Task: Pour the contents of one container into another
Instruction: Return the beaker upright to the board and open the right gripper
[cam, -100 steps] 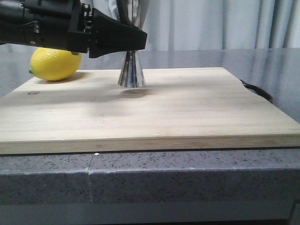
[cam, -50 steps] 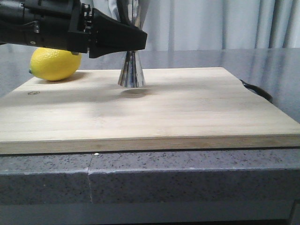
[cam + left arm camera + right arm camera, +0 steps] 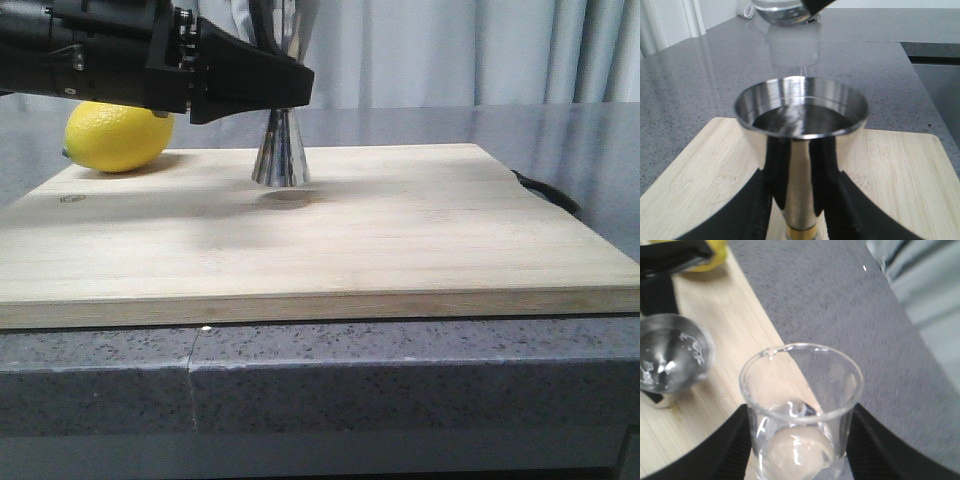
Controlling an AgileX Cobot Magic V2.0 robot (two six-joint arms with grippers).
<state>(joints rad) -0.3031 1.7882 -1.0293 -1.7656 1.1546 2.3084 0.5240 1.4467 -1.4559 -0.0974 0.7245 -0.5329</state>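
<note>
The steel jigger [image 3: 279, 152] is held just above the wooden board [image 3: 400, 240], its upper cup [image 3: 801, 116] holding liquid. My left gripper [image 3: 800, 210] is shut on the jigger just above its gold waist; in the front view the left gripper [image 3: 290, 95] reaches in from the left. The clear glass beaker [image 3: 801, 405] sits between the fingers of my right gripper [image 3: 800, 415], which is shut on it. It is held in the air above and beyond the jigger [image 3: 670, 360]. The left wrist view shows only the beaker's base [image 3: 784, 11]. The front view does not show the beaker.
A yellow lemon [image 3: 118, 135] lies on the board's back left corner, behind the left arm. A black handle [image 3: 548, 192] pokes out at the board's right edge. Grey speckled counter [image 3: 400, 380] surrounds the board, with curtains behind.
</note>
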